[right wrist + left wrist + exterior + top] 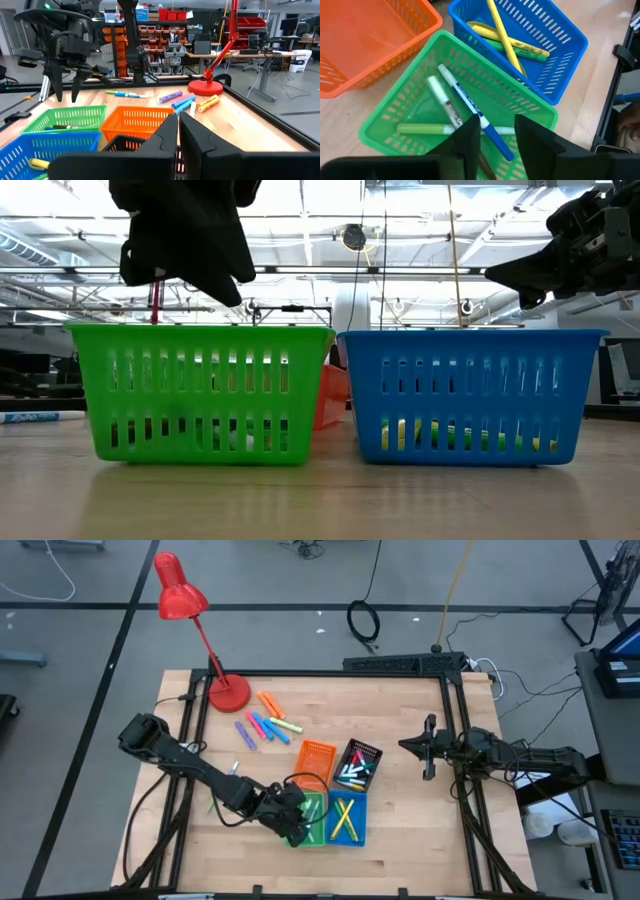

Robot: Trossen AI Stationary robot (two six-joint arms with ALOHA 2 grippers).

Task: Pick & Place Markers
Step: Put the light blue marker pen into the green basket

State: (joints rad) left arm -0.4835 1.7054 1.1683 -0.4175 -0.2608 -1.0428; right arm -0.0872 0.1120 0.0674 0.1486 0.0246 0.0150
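Note:
My left gripper [497,140] is open and points down over the green bin [390,110], touching nothing; the right wrist view shows it [67,85] above that bin [65,119]. In the green bin lie a white marker with a blue cap [470,107], a light green marker and a brown marker with a white end. Yellow markers [505,37] lie in the blue bin [560,55]. Several loose markers [268,725] lie flat on the table near the lamp base. My right gripper [428,747] waits shut above the table's right side.
Orange bin [315,760] and black bin [358,765] stand just beyond the green and blue ones. A red desk lamp [228,692] stands at the far left of the table. A black frame rail [455,730] runs along the table's right side.

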